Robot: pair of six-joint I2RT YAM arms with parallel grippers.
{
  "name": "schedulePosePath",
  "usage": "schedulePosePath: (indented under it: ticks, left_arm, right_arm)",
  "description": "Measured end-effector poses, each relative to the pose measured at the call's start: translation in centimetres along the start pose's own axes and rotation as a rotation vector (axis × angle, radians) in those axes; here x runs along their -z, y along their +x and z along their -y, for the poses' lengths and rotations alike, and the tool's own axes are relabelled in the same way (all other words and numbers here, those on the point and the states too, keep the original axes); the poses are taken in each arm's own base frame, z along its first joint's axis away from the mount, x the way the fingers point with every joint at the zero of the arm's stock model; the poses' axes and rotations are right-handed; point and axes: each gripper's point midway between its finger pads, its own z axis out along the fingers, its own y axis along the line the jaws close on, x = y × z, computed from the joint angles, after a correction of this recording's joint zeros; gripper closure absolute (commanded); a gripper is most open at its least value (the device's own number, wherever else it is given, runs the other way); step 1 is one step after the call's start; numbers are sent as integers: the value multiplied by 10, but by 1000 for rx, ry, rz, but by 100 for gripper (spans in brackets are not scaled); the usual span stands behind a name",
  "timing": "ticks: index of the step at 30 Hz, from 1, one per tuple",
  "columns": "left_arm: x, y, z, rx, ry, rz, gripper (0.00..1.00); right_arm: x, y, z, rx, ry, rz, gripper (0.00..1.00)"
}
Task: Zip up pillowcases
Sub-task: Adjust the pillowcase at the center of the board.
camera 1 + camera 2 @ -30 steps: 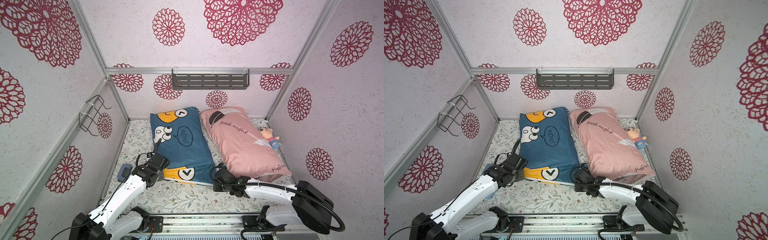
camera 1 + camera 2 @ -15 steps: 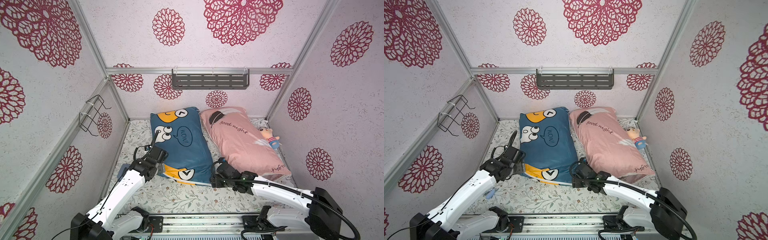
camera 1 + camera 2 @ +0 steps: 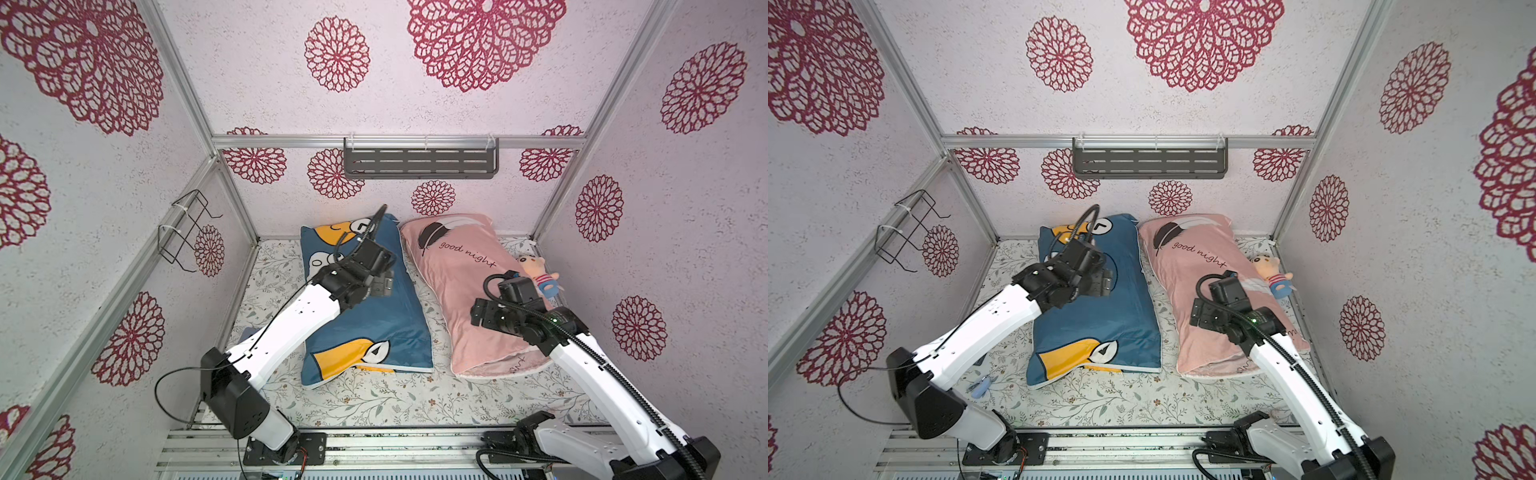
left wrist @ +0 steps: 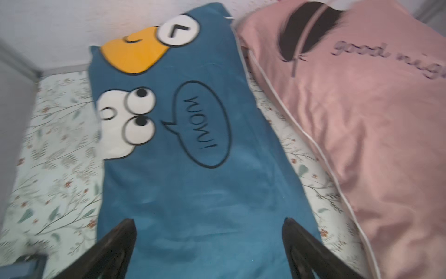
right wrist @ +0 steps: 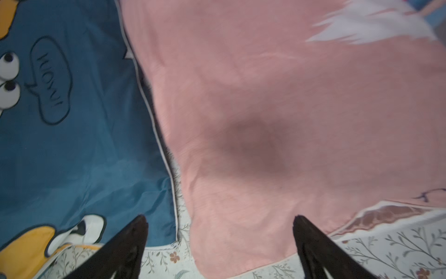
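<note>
— While the left hand (image 4: 207,220) hangs over the blue pillowcase (image 3: 374,324), fingers spread and empty, what about the right hand (image 5: 220,217)?
— Also spread wide, gripping nothing, above the pink pillowcase (image 3: 457,291).
— Count?
— Two hands, two pillowcases, one doll (image 3: 540,274) just beside the pink one's right edge.
— How do they lie?
— Side by side on the floral bench (image 3: 374,403), long axes running from the near edge toward the back wall, far corners almost meeting, near ends apart.
</note>
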Motion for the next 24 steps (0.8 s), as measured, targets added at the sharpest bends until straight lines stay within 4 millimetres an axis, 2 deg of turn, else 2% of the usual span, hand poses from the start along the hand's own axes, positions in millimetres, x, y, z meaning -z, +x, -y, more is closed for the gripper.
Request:
schedulePosePath:
  ticks: [4,6,8,11,13,17,20,24]
  left_arm:
    - [-25,1,71,-15,186,-21,1]
    - [-43,2,99,6,261,-37,5]
    - [-64,5,129,19,328,-63,9]
    - [-97,19,164,29,394,-102,12]
    - [-113,38,186,25,429,-146,12]
    - [-136,74,224,5,480,-222,12]
    - [-144,87,234,-2,482,-242,12]
    - [-150,85,227,0,449,-230,12]
  right_arm:
    - [-4,-24,64,-119,101,18,6]
    - [-7,-31,92,-183,132,26,6]
    - [-13,-34,118,-239,164,26,6]
    - [-30,-30,144,-301,192,-5,7]
    - [-45,-24,151,-325,190,-31,8]
    - [-69,-8,151,-337,156,-72,9]
    - [-79,-2,147,-328,138,-73,10]
    - [-88,3,131,-282,107,-79,11]
